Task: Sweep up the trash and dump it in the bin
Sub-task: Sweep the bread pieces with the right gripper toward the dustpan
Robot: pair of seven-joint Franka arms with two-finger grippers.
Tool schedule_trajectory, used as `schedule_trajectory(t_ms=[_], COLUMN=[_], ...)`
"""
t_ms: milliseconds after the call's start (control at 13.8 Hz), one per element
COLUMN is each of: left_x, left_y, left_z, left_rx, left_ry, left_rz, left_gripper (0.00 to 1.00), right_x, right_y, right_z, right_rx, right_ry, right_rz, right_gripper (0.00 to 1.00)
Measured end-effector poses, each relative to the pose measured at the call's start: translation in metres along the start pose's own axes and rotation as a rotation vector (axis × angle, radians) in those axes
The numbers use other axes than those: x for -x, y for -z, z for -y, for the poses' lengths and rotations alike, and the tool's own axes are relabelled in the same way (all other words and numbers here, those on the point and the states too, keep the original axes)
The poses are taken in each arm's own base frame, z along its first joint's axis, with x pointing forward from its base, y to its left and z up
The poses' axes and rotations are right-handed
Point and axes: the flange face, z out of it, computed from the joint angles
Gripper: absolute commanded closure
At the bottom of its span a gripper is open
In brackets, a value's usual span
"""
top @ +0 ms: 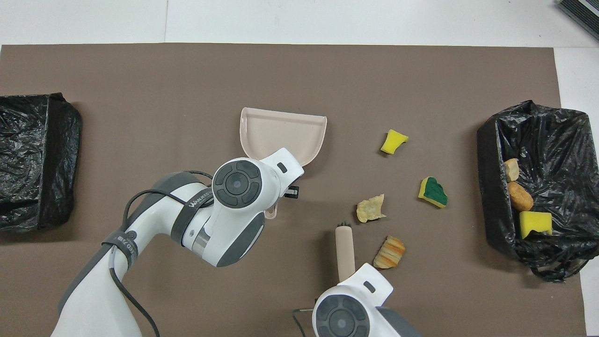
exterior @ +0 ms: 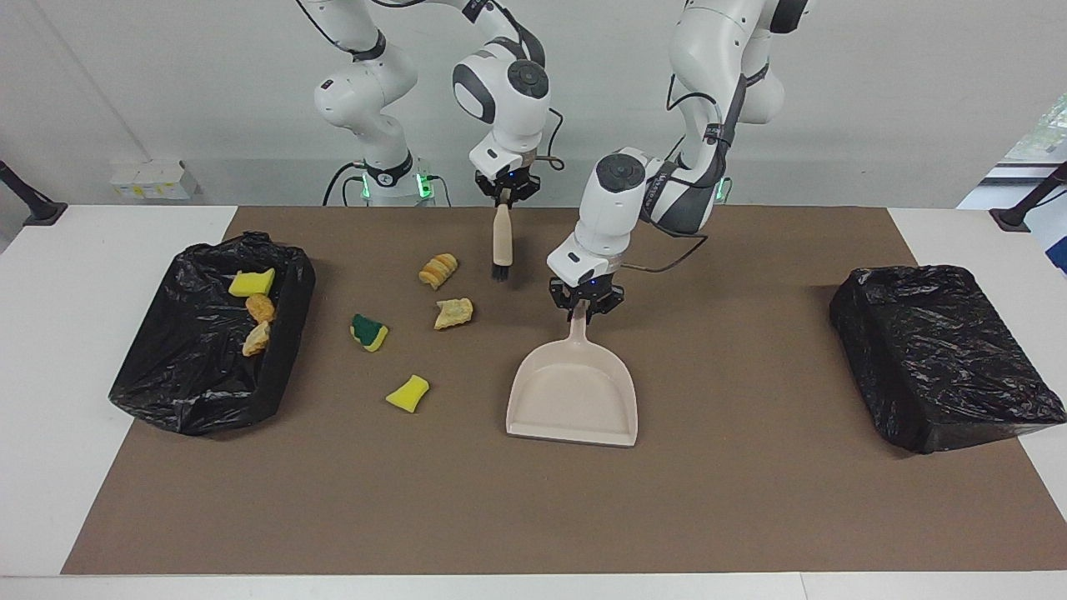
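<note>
Two-handed working here. Reaching out over the brown mat (exterior: 750, 500) with the left arm, bending sharply at the elbow, pointing the left gripper (exterior: 586, 307) straight down and clamping it on the handle end of the beige dustpan (exterior: 575, 400). Keeping the pan's open mouth turned away from the robots, toward the mat's long edge, and skewing it a little; lifted or resting, impossible to tell. Hanging the right gripper (exterior: 504, 193) low over the mat's edge next to the robots, squeezing it shut on the handle end of the wooden-handled brush (exterior: 501, 242) and holding that roughly level, bristles away from the robots.

Leaving wide bare mat around the pan, most of it toward the edge away from the robots and toward the closed black bin (exterior: 942, 358) at the left arm's end.

Finding four scraps of trash loose on the mat, toward the right arm's end from the pan: a striped bread chunk (exterior: 438, 270) just beside the brush bristles, a tan chunk (exterior: 453, 312) near it, a green-and-yellow sponge (exterior: 368, 332), and a yellow sponge bit (exterior: 408, 393) beside the pan's mouth but apart from it. Counting three more scraps (exterior: 260, 307) lying inside the open black bin (exterior: 167, 392) at the right arm's end.
</note>
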Motion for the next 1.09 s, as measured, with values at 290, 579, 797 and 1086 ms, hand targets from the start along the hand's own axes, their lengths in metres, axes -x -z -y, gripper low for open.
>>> schedule_trajectory(t_ms=[290, 579, 797, 1086], left_x=[-0.007, 0.012, 0.023, 0.046], left_y=[0.021, 0.048, 0.053, 0.044], left_z=[0.024, 0.034, 0.036, 0.029], left_rx=[-0.097, -0.145, -0.141, -0.122], left_ry=[-0.260, -0.589, -0.782, -1.009], left_rz=[0.008, 0.151, 0.224, 0.281], left_gripper=[1.00, 1.00, 1.00, 1.00], right_x=[-0.058, -0.135, -0.167, -0.169], right_y=[0.018, 0.026, 0.006, -0.022], right_z=[-0.055, -0.127, -0.187, -0.231], right_rx=[0.012, 0.072, 0.143, 0.227], right_ry=[0.026, 0.066, 0.055, 0.017], right_rz=[-0.056, -0.065, -0.027, 0.047], right_gripper=[1.00, 1.00, 1.00, 1.00])
